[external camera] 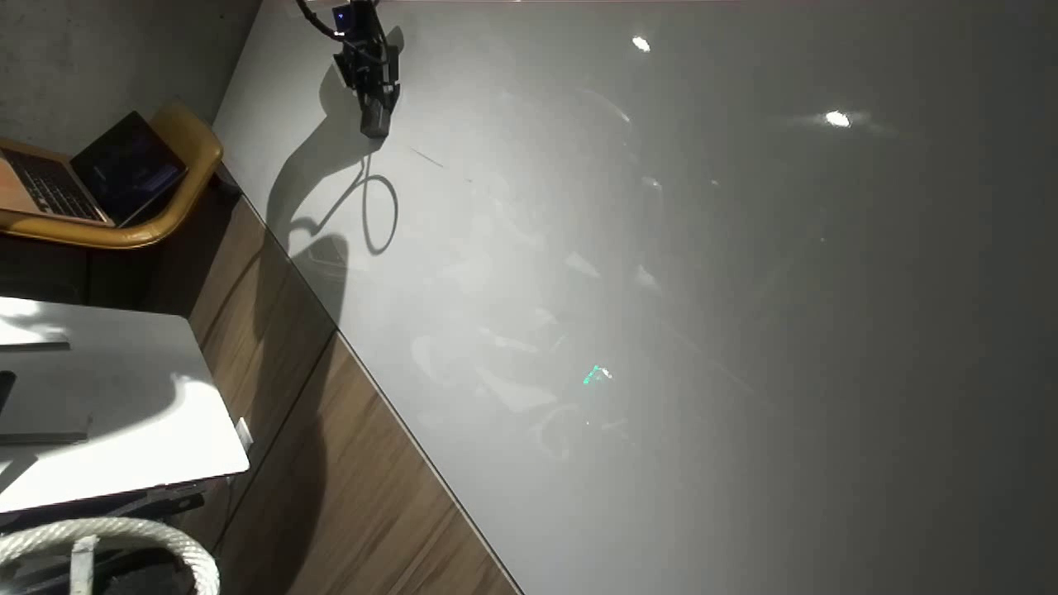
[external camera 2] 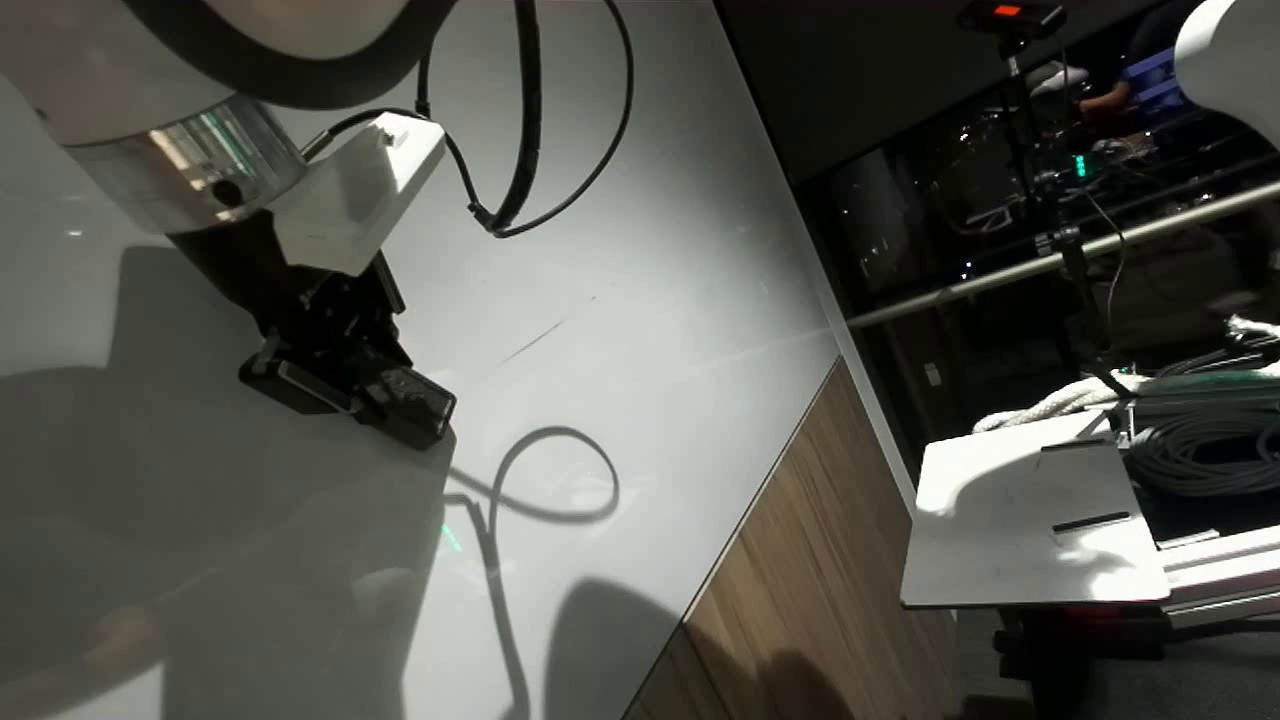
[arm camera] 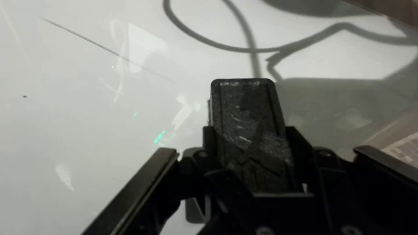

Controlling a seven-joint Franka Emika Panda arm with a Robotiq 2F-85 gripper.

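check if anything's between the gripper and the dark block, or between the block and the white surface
Nothing visible: the gripper holds the dark block directly, and the looping shadow near its tip just falls across the white surface.

No text, brand or number can be read. In an exterior view, any lettering on the laptop (external camera: 99, 178) at left is too small to make out; the green lights (external camera 2: 1080, 166) at far right are blurred.
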